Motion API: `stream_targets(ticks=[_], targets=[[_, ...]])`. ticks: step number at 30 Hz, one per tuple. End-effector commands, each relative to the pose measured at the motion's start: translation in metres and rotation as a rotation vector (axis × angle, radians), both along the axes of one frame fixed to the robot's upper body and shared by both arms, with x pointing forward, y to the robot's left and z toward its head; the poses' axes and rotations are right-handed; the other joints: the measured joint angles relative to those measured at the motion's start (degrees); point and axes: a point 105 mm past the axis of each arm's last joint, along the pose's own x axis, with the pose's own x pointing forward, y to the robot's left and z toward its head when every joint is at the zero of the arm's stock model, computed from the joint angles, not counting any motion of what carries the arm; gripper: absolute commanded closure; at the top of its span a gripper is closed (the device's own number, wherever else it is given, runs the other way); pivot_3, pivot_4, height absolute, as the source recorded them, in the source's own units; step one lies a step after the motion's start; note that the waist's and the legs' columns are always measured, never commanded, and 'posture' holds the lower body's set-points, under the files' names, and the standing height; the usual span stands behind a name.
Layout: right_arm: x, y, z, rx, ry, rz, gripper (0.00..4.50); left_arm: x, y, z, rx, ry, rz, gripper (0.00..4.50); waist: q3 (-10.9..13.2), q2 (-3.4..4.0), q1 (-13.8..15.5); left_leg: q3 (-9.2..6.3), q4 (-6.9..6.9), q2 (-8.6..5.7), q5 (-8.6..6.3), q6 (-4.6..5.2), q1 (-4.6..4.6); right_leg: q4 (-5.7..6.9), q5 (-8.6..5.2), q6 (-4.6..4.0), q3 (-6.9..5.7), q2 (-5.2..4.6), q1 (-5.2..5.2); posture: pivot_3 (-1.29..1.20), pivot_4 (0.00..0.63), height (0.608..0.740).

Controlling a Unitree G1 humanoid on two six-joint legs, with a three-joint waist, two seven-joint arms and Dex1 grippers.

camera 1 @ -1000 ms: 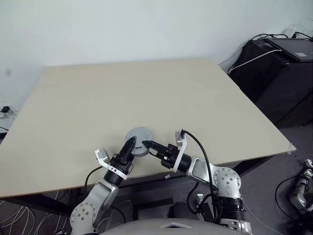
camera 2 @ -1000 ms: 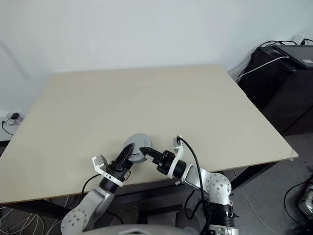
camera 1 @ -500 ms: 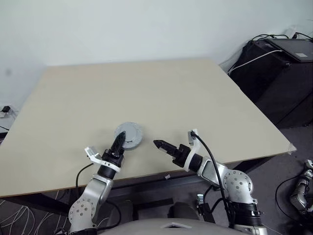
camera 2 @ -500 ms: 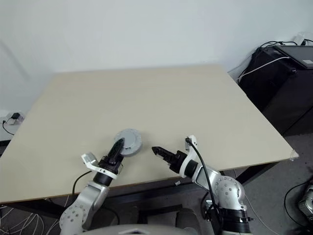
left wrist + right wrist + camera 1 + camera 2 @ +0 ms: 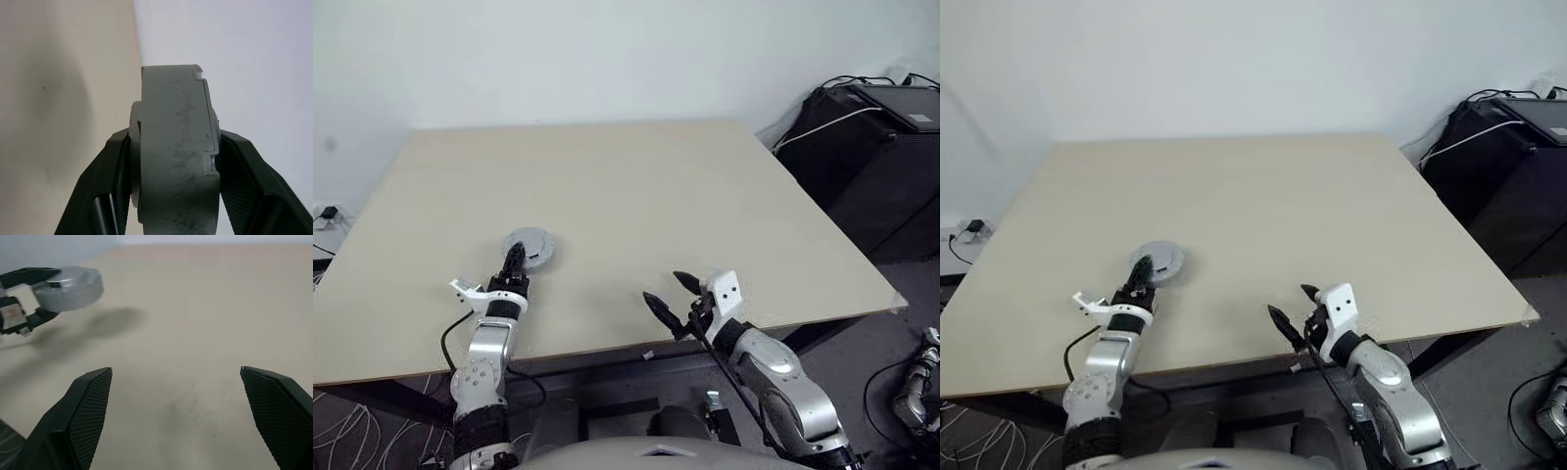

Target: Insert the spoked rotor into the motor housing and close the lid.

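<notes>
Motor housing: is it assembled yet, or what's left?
Looks closed: the grey round assembly shows a plain lid face on top, no rotor or windings visible. In hand: the left gripper clamps it by its top and bottom faces, above the table. The right gripper is open and empty. Left: set it down and release.

Grey round assembly (image 5: 173, 156): its lower part cut off by the left wrist view's edge — faces hidden behind the two black pads (image 5: 115, 196).
Its contents: cannot tell.
Right gripper (image 5: 178, 416): finger bases cut off.
</notes>
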Motion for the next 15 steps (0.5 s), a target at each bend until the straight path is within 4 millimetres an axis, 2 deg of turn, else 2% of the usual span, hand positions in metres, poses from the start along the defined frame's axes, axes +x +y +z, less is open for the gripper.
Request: stream_targets(ticks=[1, 7, 15], targets=[[-0.004, -0.004, 0.005, -0.046, -0.072, 0.016, 0.00, 0.018, 0.002, 0.019, 0.040, -0.063, -0.031, 2.38, -0.01, -0.03, 0.00, 0.01, 0.00, 0.04, 0.00, 0.00, 0.00, 0.00, 0.02, -0.01, 0.00, 0.00, 0.00, 0.00, 0.000, 0.740], [-0.012, -0.003, 0.002, -0.079, -0.126, 0.041, 0.00, 0.046, 0.007, 0.014, 0.093, -0.010, -0.023, 2.38, -0.01, -0.06, 0.06, 0.02, 0.00, -0.06, 0.02, -0.03, 0.00, 0.01, 0.14, -0.18, -0.01, 0.10, -0.02, 0.00, 0.000, 0.740], [-0.013, -0.003, -0.004, -0.088, -0.129, 0.052, 0.00, 0.070, 0.004, 0.003, 0.124, 0.082, 0.020, 2.38, 0.02, -0.19, 0.06, 0.01, 0.00, -0.08, 0.03, -0.04, 0.01, 0.01, 0.15, -0.16, -0.02, 0.11, 0.00, 0.00, 0.000, 0.740]])
